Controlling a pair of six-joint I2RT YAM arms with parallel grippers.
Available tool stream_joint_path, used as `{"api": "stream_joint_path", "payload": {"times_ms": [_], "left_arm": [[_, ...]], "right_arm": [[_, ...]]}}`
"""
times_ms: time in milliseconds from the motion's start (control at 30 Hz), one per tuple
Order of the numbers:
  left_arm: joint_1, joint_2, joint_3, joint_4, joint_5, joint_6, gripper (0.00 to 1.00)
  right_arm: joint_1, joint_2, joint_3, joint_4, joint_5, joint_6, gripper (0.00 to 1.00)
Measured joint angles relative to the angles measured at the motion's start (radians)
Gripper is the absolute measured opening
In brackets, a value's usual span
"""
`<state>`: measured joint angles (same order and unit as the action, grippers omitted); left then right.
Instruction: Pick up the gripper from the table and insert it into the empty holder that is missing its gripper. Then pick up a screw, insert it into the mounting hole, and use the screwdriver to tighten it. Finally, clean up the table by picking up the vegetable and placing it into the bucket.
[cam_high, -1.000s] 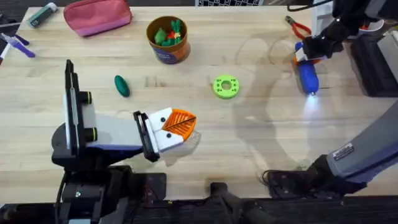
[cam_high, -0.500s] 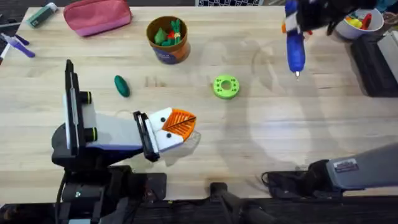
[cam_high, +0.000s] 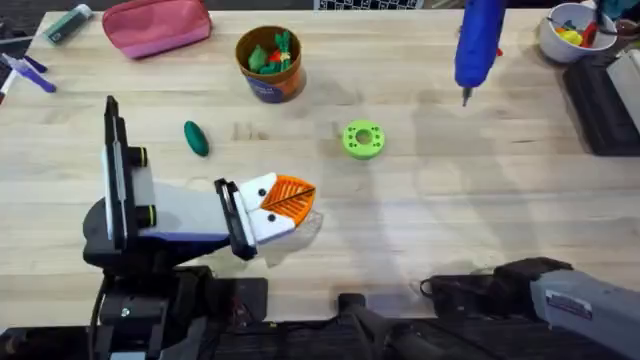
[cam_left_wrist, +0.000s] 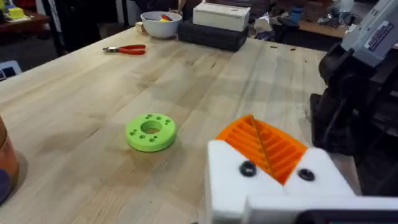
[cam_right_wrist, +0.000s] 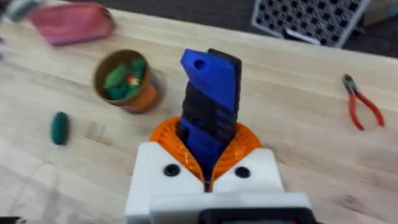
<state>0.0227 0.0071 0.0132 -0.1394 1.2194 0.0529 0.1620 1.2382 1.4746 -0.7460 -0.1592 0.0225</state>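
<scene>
Overhead, pale wooden table (cam_high: 400, 230) — right gripper (cam_right_wrist: 208, 165) pinches screwdriver (cam_high: 478, 45); left gripper (cam_left_wrist: 273, 155) pressed together.

I see a bright blue screwdriver (cam_high: 478, 45) with a black grip panel between my right gripper's (cam_right_wrist: 208, 168) orange ribbed pads on white bases. At ten o'clock stands an orange-brown bucket (cam_high: 271, 64) with a dark blue band; the vegetable (cam_high: 196, 138) is dark green, the ring-shaped disc (cam_high: 362, 139) bright green, the pouch (cam_high: 158, 26) pink, the pliers (cam_right_wrist: 360, 102) red-handled.
</scene>
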Motion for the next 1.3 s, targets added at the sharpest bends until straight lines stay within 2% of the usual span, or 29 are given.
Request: {"api": "stream_joint_path", "payload": {"times_ms": [200, 300, 467, 600, 833, 1000, 1200, 1300], "left_arm": [[0.0, 0.0, 0.0, 0.0, 0.0, 0.0, 0.006], [0.0, 0.0, 0.0, 0.0, 0.0, 0.0, 0.006], [0.0, 0.0, 0.0, 0.0, 0.0, 0.0, 0.006], [0.0, 0.0, 0.0, 0.0, 0.0, 0.0, 0.006], [0.0, 0.0, 0.0, 0.0, 0.0, 0.0, 0.006], [0.0, 0.0, 0.0, 0.0, 0.0, 0.0, 0.006], [0.0, 0.0, 0.0, 0.0, 0.0, 0.0, 0.006], [0.0, 0.0, 0.0, 0.0, 0.0, 0.0, 0.006]], "right_arm": [[0.107, -0.129, 0.0, 0.005, -0.008, 0.061, 0.026], [0.164, -0.186, -0.025, 0.079, -0.008, 0.079, 0.026], [0.241, -0.295, -0.17, 0.251, -0.015, 0.119, 0.026], [0.303, -0.329, -0.312, 0.426, -0.018, 0.146, 0.026], [0.38, -0.288, -0.488, 0.711, -0.141, 0.165, 0.026], [0.403, -0.218, -0.505, 0.875, -0.287, 0.165, 0.026], [0.461, -0.074, -0.505, 1.167, -0.473, 0.17, 0.026], [0.494, -0.008, -0.505, 1.251, -0.539, 0.181, 0.026]]}}
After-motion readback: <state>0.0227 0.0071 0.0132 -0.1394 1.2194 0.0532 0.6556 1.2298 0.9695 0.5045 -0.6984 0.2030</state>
